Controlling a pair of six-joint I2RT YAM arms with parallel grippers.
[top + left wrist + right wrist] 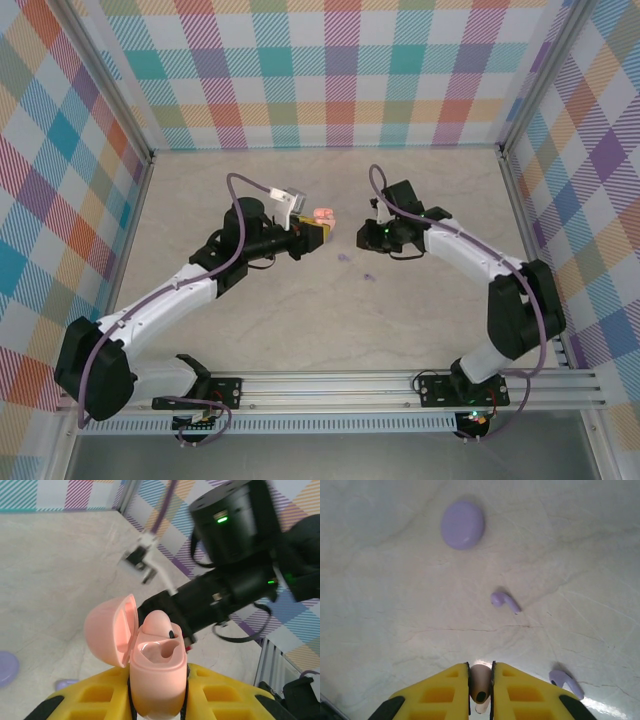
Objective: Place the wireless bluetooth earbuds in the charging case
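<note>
Top external view: above the table [300,330], the left gripper [318,231] is clamped on an open pink case [323,214], with the right gripper [377,233] at its three o'clock. The right gripper pinches a pink earbud [480,685]. From that gripper, a purple case [463,525] lies at twelve o'clock, a purple earbud [504,601] at one and a second purple earbud [566,682] at three. A second pink earbud [157,624] sits in the pink case.

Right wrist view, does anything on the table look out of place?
Yes: two lilac earbuds lie loose on the table, apart from each other and from the lilac case, which looks shut.
</note>
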